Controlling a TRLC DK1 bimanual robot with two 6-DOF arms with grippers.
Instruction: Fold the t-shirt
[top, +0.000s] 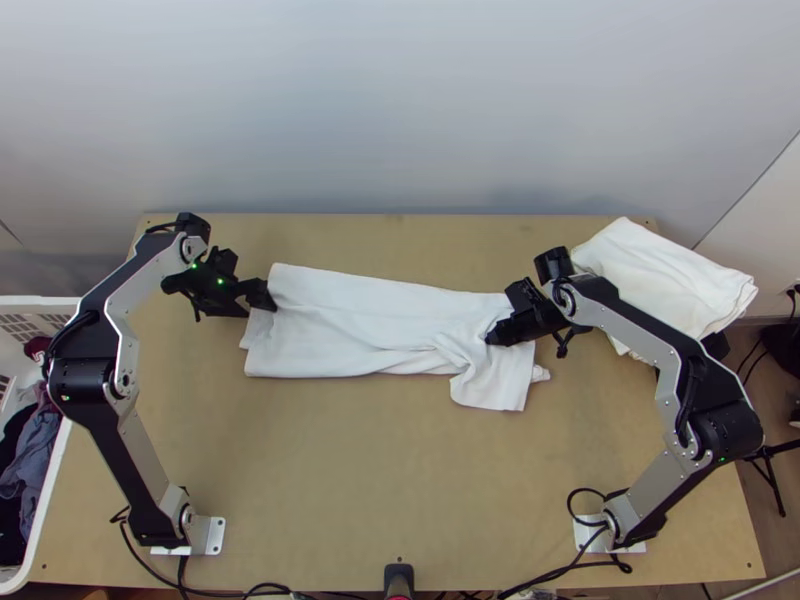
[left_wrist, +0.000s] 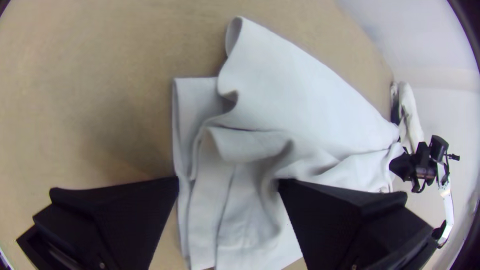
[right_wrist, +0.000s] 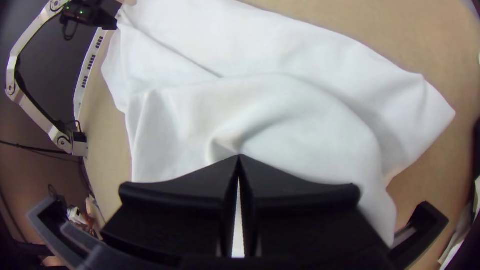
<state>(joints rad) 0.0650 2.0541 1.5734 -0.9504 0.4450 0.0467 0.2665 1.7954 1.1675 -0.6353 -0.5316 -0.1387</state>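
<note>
Pinching t-shirt (top: 350, 325), right fingers (top: 506, 331), held bit hidden

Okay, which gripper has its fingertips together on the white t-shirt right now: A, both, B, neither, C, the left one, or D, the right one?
D: the right gripper has its fingertips together at a crease in the white t-shirt, while the left gripper stands open.

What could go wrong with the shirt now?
The black left gripper is open at the layered end of the white cloth t-shirt, so it might catch only some layers. The black right gripper pinches the shirt near its rumpled other end, so pulling there could make more wrinkles.
</note>
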